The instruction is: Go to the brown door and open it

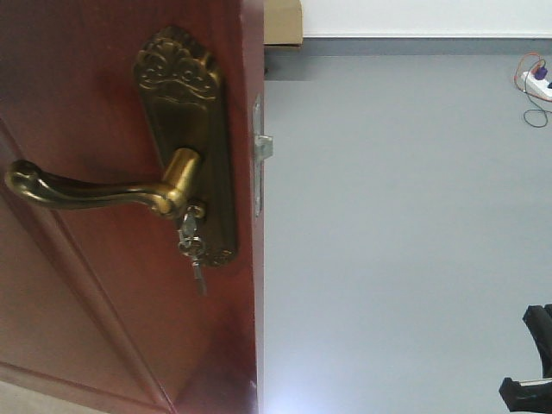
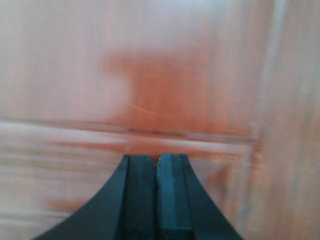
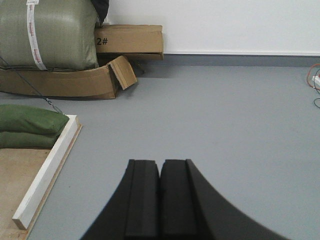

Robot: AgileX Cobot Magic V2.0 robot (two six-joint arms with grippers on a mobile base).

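Note:
The brown door (image 1: pixel 103 328) fills the left of the front view, its edge standing free against the grey floor beyond. A brass lever handle (image 1: pixel 95 191) on an ornate brass plate (image 1: pixel 194 112) points left, with keys (image 1: pixel 191 246) hanging from the lock. The latch (image 1: pixel 261 147) sticks out of the door edge. My left gripper (image 2: pixel 157 161) is shut and empty, very close to the blurred door panel (image 2: pixel 165 75). My right gripper (image 3: pixel 160 165) is shut and empty, facing open floor. A black arm part (image 1: pixel 533 362) shows at the lower right of the front view.
Grey floor (image 3: pixel 225 115) stretches to a white wall. Cardboard boxes (image 3: pixel 127 40) and a green sack (image 3: pixel 47 32) stand at the far left, green bags (image 3: pixel 27 127) on a white-edged wooden platform (image 3: pixel 47 170). A power strip with cables (image 1: pixel 536 84) lies at the far right.

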